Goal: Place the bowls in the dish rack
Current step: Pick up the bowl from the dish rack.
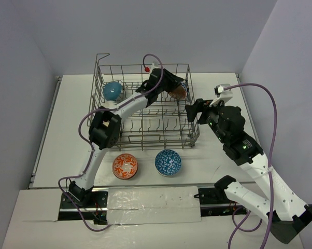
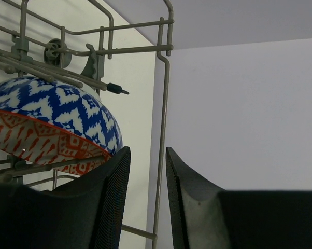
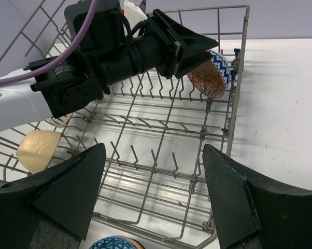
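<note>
Right end effector (image 3: pixel 153 155): is hovering wide open at the right side of the dish rack (image 1: pixel 145 147), holding nothing, its 2 dark fingers (image 3: pixel 68 192) framing the wires below.
Dish rack: is sitting on the white surface (image 1: pixel 68 129) in the middle of the scene, with rows of upright tines inside and a raised handle at its far left corner.
Left end effector (image 2: pixel 147 155): is hanging over the rack's far right corner at the end of the left arm (image 1: pixel 127 107), which is lying across the basket. It is showing a narrow gap between its fingers (image 2: pixel 112 202). Only rack wire and wall are showing through that gap, so it is gripping nothing.
Patterned bowl (image 2: pixel 52 119): blue and white outside and orange-red inside, it is lying tilted on its side among the tines in the far right corner. It is sitting just beside 1 finger of the left end effector; whether they are touching cannot be told.
Teal bowl (image 1: pixel 112 90): is resting inside the rack near its far left corner.
Cream bowl (image 3: pixel 39 149): is lying inside the rack on its left side, partly under the left arm.
Orange bowl (image 1: pixel 125 166): is sitting upright on the surface, just in front of the rack's near edge.
Blue bowl (image 1: pixel 168 162): is sitting upright to the right of the orange one, also outside the rack.
</note>
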